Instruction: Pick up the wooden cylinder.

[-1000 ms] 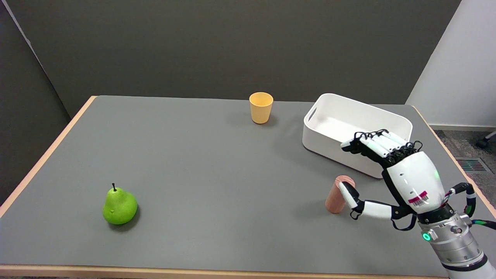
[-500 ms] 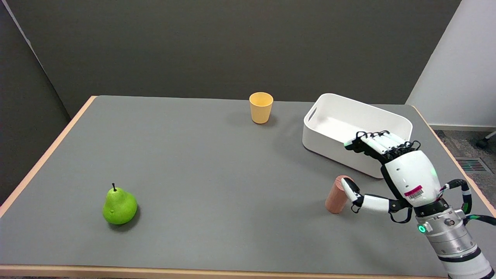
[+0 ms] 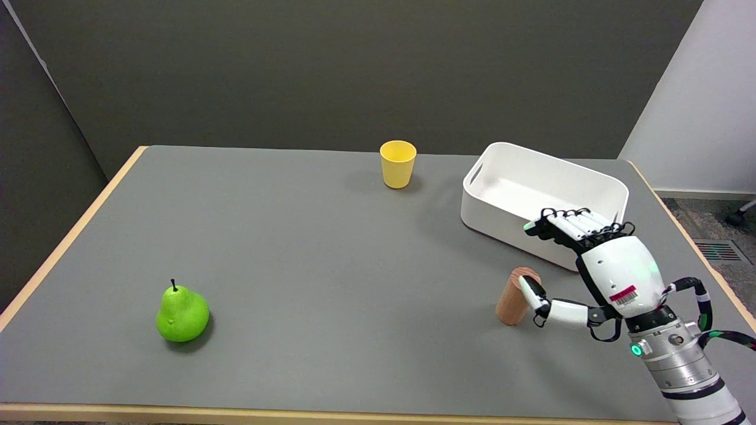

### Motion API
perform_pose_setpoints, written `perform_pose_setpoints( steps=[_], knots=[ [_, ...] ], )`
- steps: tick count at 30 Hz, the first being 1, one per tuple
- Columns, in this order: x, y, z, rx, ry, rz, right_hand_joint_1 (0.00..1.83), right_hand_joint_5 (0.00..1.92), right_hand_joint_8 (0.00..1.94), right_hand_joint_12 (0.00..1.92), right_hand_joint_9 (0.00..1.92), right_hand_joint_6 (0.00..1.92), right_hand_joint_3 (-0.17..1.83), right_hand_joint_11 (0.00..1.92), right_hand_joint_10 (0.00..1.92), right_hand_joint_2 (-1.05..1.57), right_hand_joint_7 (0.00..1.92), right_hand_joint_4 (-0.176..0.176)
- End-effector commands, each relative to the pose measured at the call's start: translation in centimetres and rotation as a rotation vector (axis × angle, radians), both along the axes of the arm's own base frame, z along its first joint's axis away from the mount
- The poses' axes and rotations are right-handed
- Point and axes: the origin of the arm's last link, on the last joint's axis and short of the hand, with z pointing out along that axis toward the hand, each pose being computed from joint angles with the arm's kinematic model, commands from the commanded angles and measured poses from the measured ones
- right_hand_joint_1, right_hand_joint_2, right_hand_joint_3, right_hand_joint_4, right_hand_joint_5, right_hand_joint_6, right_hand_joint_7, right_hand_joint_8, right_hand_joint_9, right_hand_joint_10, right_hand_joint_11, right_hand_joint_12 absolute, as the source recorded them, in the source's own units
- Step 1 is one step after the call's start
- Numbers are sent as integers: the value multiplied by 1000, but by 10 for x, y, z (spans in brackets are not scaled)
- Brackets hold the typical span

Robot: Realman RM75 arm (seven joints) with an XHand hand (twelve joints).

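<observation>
Head view: robot hand [image 3: 596, 268] open beside wooden cylinder [image 3: 515, 297], white bin [image 3: 490, 203] empty

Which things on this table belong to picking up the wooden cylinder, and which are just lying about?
Belongs to the job:
wooden cylinder, upright
right hand, thumb at the cylinder's near side, fingers extended together beyond it

Just lying about:
green pear
yellow cup
white bin

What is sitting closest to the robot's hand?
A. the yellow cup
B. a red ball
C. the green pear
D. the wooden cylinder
D: the wooden cylinder stands right by the thumb of the right hand, while the pear and the cup are far across the table.
</observation>
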Motion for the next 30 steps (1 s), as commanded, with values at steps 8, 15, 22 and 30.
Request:
perform_pose_setpoints(
  steps=[8,15,22,30],
  knots=[
    [-17,3,-8,-15,-34,-64,524,399,633,1686,486,773,872,461,1114,649,551,48],
    [-21,5,-10,-11,-42,-79,505,395,632,1686,484,765,864,461,1111,648,550,48],
    [-25,6,-13,-13,-58,-91,499,392,630,1687,487,759,852,461,1105,653,550,48],
    [-25,7,-20,8,-69,-93,496,389,629,1687,485,750,853,462,1106,651,549,48]
  ],
)
